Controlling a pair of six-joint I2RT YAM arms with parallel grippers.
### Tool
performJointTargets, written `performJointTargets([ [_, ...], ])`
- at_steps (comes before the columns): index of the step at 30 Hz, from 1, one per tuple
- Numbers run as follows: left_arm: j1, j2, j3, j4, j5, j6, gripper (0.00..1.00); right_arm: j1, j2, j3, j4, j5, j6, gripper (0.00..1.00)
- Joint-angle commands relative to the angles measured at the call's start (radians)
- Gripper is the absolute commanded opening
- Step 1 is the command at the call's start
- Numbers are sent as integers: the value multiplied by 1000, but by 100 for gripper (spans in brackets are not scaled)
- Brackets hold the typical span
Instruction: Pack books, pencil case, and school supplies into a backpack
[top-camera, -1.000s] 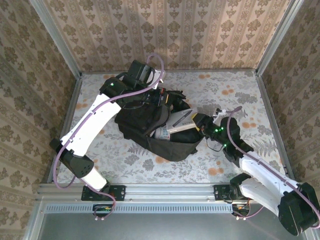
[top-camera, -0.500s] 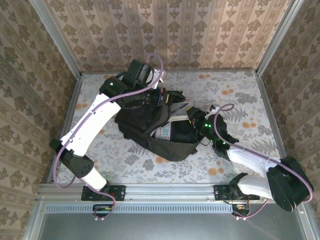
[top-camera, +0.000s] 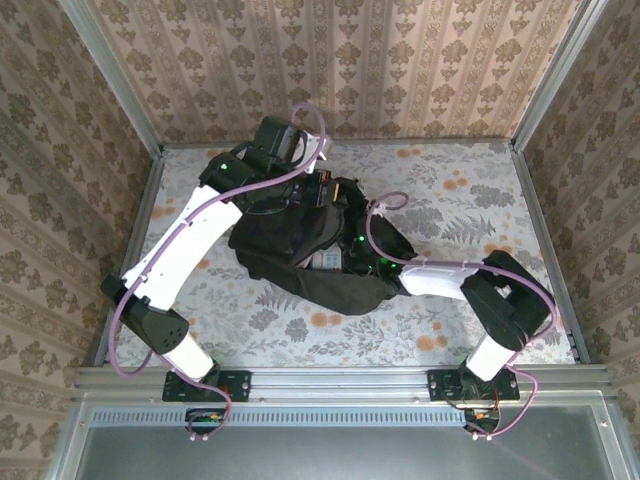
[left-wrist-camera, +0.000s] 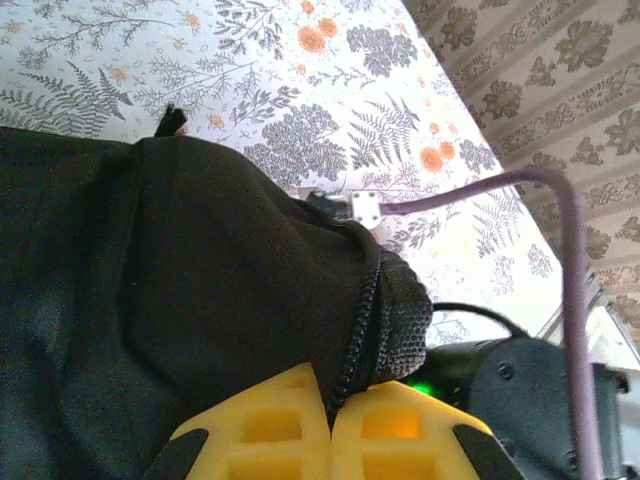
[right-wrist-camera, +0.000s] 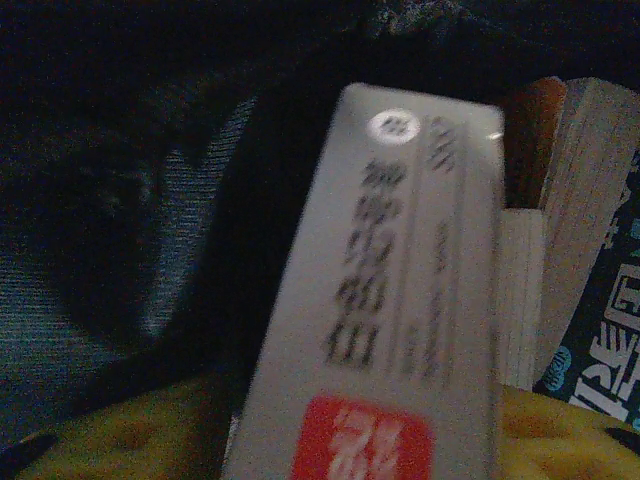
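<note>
backpack (top-camera: 285, 245) mouth crowded, books (right-wrist-camera: 575, 190) blocking

Blurred dark characters and a red label on pale flat item (right-wrist-camera: 390, 300); teal-white lettering on dark book cover (right-wrist-camera: 612, 345). None legible.

"Are the two arms built alike?"

"Near enough. The left arm (top-camera: 185, 245) has long white shells between chunky black joints (top-camera: 150, 325), and the right arm (top-camera: 435, 278) matches it."

"And the purple stuff?"

"A purple cable (top-camera: 312, 118) loops along the left arm, and there's another (top-camera: 375, 205) on the right. Small green lights (top-camera: 228, 167) glow on the black housings."

"The tips?"

"The left end effector (left-wrist-camera: 330, 430) has yellow fingers (left-wrist-camera: 265, 430) moulded with square recesses, black at the outer corners. The right end effector (right-wrist-camera: 350, 455) has pads (right-wrist-camera: 565, 440) in the same yellow, dimpled."

"The bases?"

"Black mounts (top-camera: 215, 385)."
</note>
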Motion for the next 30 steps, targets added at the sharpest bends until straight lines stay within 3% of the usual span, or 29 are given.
performJointTargets([
  [1, 15, -11, -8, 150, 47, -19, 0, 26, 70, 58, 61, -59, -22, 62],
  [5, 35, -28, -51, 156, 39, -15, 0, 25, 20, 31, 47, -91, -123, 75],
  [8, 54, -57, -111, 175, 26, -14, 0, 22, -83, 4, -76, -98, -247, 86],
  [15, 74, -112, -253, 208, 8, -13, 0, 13, -320, -124, -273, -122, -432, 97],
  [21, 74, -135, -345, 250, 22, -38, 0, -21, -514, -197, -466, -163, -542, 94],
  [25, 60, -119, -379, 280, 43, -59, 0, -64, -701, -244, -631, -110, -593, 89],
  [30, 27, -66, -379, 308, 56, -73, 0, -115, -856, -232, -786, -100, -722, 76],
])
